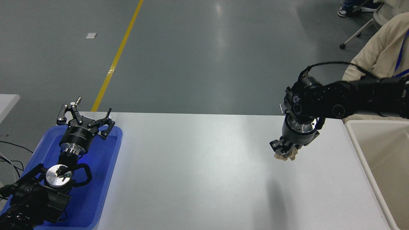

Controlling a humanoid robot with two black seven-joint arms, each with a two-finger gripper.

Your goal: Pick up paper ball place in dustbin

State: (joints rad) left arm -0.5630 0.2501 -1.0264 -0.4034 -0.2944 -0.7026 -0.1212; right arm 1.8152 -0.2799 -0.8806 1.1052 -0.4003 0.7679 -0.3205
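My right gripper [284, 151] hangs well above the white table [198, 166], pointing down, shut on the tan paper ball [285, 156]. Only the ball's lower edge shows below the fingers. The cream-white dustbin [353, 138] stands at the table's right end, to the right of the gripper, its beige inside in view. My left gripper [84, 116] is parked at the lower left over a blue tray, its fingers spread open with nothing between them.
A blue tray [105, 179] lies at the table's left end under the left arm. A person in a cream sweater [380, 60] sits at the far right, behind the right arm. The gripper's shadow falls on the table's near right part.
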